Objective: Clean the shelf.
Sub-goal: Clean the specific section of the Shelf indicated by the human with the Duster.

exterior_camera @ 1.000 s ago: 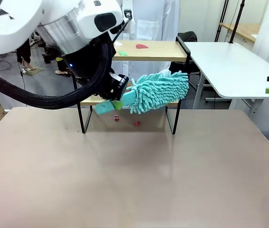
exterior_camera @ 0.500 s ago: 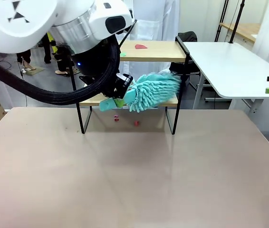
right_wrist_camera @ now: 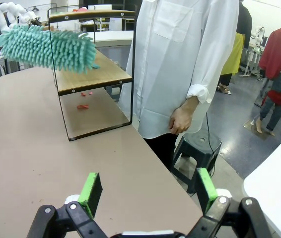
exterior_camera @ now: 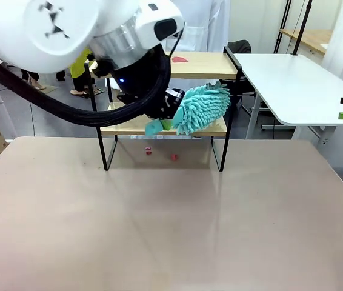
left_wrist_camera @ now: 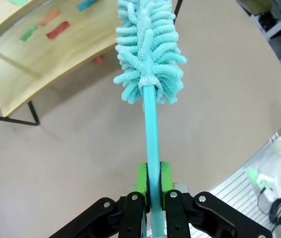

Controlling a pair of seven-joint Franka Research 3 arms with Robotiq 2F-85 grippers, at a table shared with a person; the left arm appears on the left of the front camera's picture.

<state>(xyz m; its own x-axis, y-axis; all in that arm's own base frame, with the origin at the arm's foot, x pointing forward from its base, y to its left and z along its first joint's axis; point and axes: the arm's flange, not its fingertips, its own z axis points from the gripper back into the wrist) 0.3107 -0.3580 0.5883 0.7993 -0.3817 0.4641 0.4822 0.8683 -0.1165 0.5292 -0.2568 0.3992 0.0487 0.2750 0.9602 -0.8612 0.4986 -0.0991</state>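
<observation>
Shelf (exterior_camera: 203,65) now has duster (exterior_camera: 200,108) between its boards.

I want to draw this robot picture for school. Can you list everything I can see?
big table: one, beige, under the shelf
shelf: one, wood and black, far side of big table
duster: one, teal, at the lower board
loose scraps: three, red, on big table under shelf
top scrap: one, red, top board
side table: one, white, far right
person: one, white coat, behind the table
left end effector: one, black and green, shut on duster
right end effector: one, black and green, open
</observation>
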